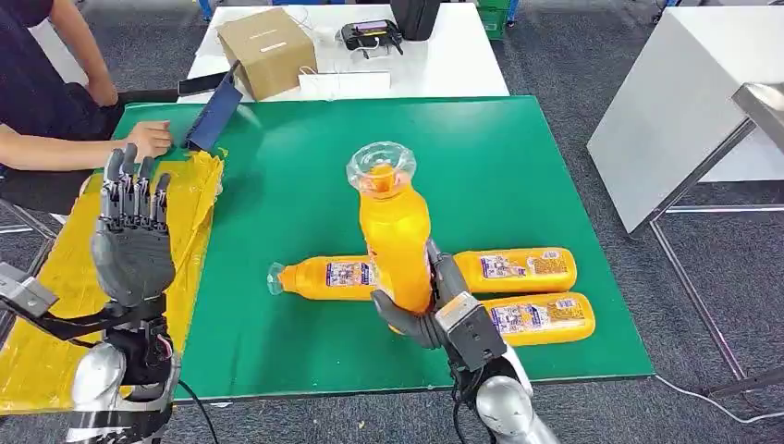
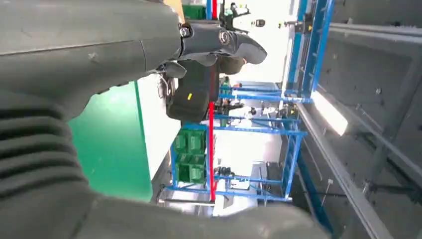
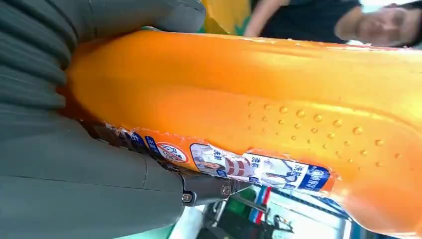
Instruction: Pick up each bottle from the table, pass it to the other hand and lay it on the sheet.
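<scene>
My right hand (image 1: 427, 305) grips an orange bottle (image 1: 396, 227) with a clear cap, held upright above the green table (image 1: 277, 203); the same bottle (image 3: 259, 104) shows up close in the right wrist view. Three more orange bottles lie flat on the table: one (image 1: 324, 277) to the left of the held bottle, two (image 1: 518, 269) (image 1: 541, 318) to its right. My left hand (image 1: 132, 231) is raised with fingers straight and apart, palm empty, over the yellow sheet (image 1: 55, 314) at the table's left edge. In the left wrist view the left hand (image 2: 99, 45) holds nothing.
A person's hand (image 1: 148, 139) rests at the sheet's far end beside a dark blue flat object (image 1: 213, 116). A cardboard box (image 1: 266, 51) and a black device (image 1: 370, 35) stand on the white table behind. A white cabinet (image 1: 684, 102) is at the right.
</scene>
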Robot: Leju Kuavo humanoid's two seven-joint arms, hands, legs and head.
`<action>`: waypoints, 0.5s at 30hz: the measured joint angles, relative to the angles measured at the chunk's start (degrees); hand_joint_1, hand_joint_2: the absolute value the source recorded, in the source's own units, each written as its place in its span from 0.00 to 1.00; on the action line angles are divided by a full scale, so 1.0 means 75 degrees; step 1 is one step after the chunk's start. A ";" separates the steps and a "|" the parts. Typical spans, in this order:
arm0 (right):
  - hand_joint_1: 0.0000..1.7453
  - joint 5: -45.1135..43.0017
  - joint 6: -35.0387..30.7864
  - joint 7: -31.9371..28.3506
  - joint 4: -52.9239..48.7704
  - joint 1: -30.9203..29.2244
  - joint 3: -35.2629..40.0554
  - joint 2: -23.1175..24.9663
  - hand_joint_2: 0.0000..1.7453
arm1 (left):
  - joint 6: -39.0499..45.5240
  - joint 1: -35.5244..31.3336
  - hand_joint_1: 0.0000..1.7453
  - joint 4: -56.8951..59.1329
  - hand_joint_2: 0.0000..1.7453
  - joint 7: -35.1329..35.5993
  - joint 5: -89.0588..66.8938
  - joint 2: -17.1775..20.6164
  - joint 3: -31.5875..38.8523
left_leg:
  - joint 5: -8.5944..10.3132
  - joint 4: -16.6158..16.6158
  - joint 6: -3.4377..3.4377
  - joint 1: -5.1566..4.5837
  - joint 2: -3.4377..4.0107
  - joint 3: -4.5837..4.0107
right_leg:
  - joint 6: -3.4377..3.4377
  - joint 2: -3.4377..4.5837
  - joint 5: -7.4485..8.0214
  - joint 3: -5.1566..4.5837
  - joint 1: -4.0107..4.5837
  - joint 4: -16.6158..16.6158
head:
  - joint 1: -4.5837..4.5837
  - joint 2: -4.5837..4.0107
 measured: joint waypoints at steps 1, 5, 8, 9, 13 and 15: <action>1.00 0.0000 -0.0003 -0.0009 -0.0079 0.0032 -0.0038 0.0006 1.00 | -0.0023 0.0005 0.00 0.0000 1.00 0.0009 0.0023 0.0000 -0.0009 | 0.0000 0.0000 0.0000 0.0000 -0.0001 0.0000 | 0.0000 0.0000 0.0000 0.0000 0.0000 0.0000 | 0.0000 0.0000; 1.00 0.0116 -0.0012 -0.0134 -0.0273 0.0062 -0.0081 0.0003 1.00 | -0.1088 0.0089 0.00 0.0000 1.00 0.0498 0.0971 0.0038 -0.0183 | 0.0001 0.0000 0.0000 0.0000 0.0000 0.0000 | 0.0000 0.0000 0.0001 0.0002 0.0001 0.0001 | 0.0000 0.0000; 1.00 0.0274 0.0149 -0.0003 -0.0294 -0.0015 -0.0081 -0.0006 1.00 | -0.1694 0.0229 0.00 0.0003 1.00 0.0694 0.1311 0.0050 -0.0484 | 0.0001 0.0000 0.0000 0.0000 0.0001 -0.0002 | 0.0000 0.0000 0.0000 0.0000 0.0000 0.0001 | 0.0003 0.0000; 1.00 0.0324 0.0196 0.0041 -0.0294 -0.0049 -0.0081 -0.0006 1.00 | -0.1793 0.0279 0.00 0.0003 1.00 0.0723 0.1347 0.0052 -0.0584 | 0.0001 0.0000 0.0000 0.0000 0.0000 -0.0004 | 0.0000 0.0000 0.0000 0.0000 0.0000 0.0001 | -0.0003 0.0000; 1.00 0.0475 0.0440 0.0216 -0.0285 -0.0268 -0.0026 -0.0015 1.00 | -0.2037 0.0421 0.00 0.0003 1.00 0.0764 0.1434 0.0067 -0.1038 | 0.0001 0.0000 0.0001 0.0000 -0.0001 -0.0010 | 0.0000 -0.0001 0.0000 -0.0005 0.0000 0.0001 | 0.0003 0.0000; 1.00 0.0493 0.0566 0.0297 -0.0245 -0.0383 0.0020 -0.0015 1.00 | -0.2089 0.0436 0.00 0.0000 1.00 0.0769 0.1440 0.0076 -0.1194 | 0.0001 0.0000 0.0001 0.0000 -0.0002 -0.0010 | 0.0001 -0.0001 0.0001 -0.0004 0.0000 0.0001 | 0.0000 0.0000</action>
